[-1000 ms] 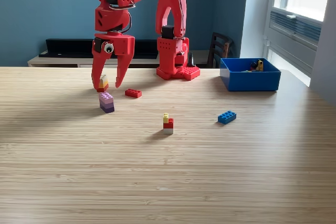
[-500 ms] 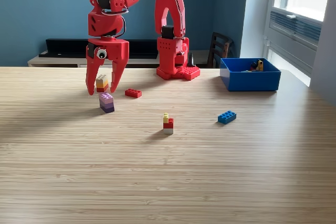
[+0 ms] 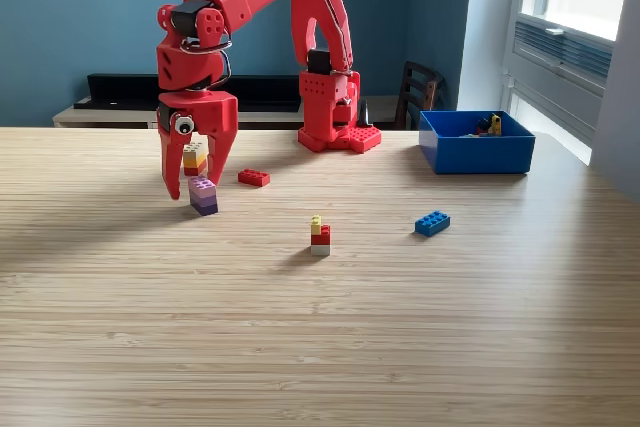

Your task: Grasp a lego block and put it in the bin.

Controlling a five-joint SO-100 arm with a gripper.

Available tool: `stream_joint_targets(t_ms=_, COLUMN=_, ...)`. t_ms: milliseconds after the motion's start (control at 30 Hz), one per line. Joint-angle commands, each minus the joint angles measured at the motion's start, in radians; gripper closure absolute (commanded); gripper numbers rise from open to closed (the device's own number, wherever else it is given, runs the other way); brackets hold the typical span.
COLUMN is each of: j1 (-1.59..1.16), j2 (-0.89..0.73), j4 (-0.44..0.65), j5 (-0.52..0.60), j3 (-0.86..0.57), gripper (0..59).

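The red gripper [image 3: 193,187] points straight down with its two fingers spread apart, their tips close above the wooden table [image 3: 320,347]. Between the fingers shows a small stack of yellow, orange and red lego blocks [image 3: 195,158]; whether the fingers touch it cannot be told from this view, and it may stand on the table behind them. Just in front of the gripper, toward the camera, stands a purple lego stack [image 3: 204,195], lighter on top and darker below, near the finger on the exterior view's right.

Taking the purple stack as the landmark: a flat red lego brick [image 3: 254,178] lies just to its right in the exterior view and a little farther back. Farther right and nearer the camera stands a small tower of yellow, red and pale blocks [image 3: 319,235]. Still farther right lies a single blue lego brick [image 3: 432,223], flat on the table. The blue bin [image 3: 476,143] sits well apart from the purple stack, at the far right of the table, holding a few small pieces that include a yellow one. The arm's red base [image 3: 335,112] stands behind, between the purple stack and the bin.
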Motion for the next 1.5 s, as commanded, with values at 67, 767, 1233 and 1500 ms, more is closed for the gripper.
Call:
stream_joint_targets(t_ms=67, j1=0.002, j2=-0.023, j4=0.017, j5=0.029, j3=-0.098, gripper=48.5)
stream_joint_targets(t_ms=767, j1=-0.008, j2=-0.020, j4=0.152, j5=-0.008, j3=-0.152, gripper=58.5)
stream_joint_targets(t_ms=1233, j1=-0.199, j2=0.227, j4=0.506, j5=-0.071, j3=-0.426, gripper=58.6)
stream_joint_targets(t_ms=1500, j1=-0.408, j2=0.348, j4=0.532, j5=-0.083, j3=-0.337, gripper=58.6)
